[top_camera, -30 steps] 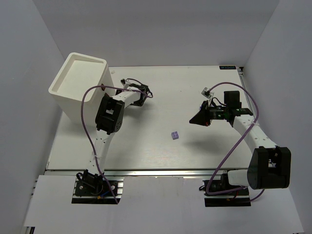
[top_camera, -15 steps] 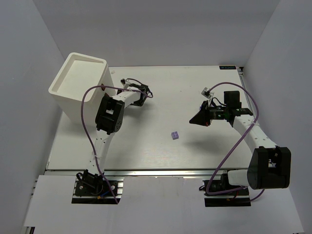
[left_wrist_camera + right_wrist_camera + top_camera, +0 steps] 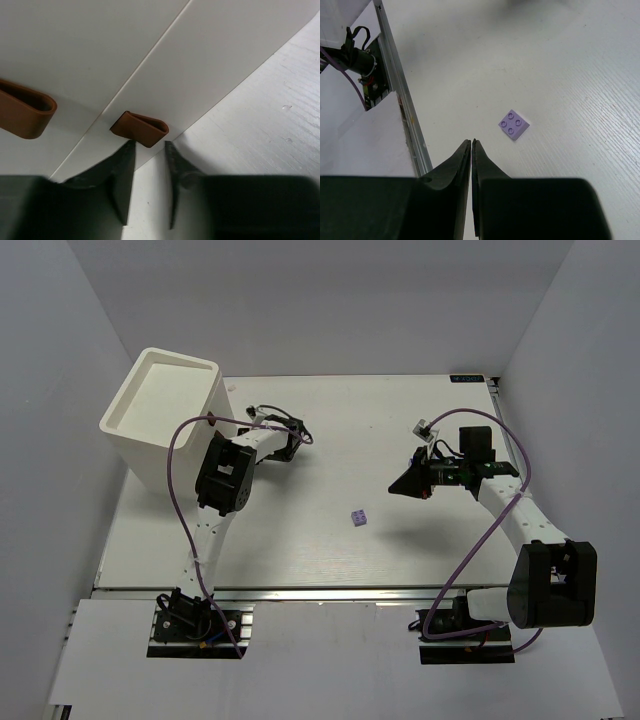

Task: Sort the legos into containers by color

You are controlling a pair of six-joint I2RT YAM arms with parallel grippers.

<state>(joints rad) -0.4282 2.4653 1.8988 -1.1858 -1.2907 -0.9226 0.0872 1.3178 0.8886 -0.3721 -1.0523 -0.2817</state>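
Over the last second the left arm has shifted only slightly at the drawer front of the box [image 3: 165,410]. The right arm and the lavender lego [image 3: 513,124] have stayed put. The left gripper [image 3: 149,146] is partly open, its fingertips poised either side of the lower brown knob [image 3: 140,129] and not clamped on it. The right gripper [image 3: 471,144] is nearly closed and empty, well away from the box, with the lego on the table [image 3: 300,550] just beside it. A drawer pull looks imminent.
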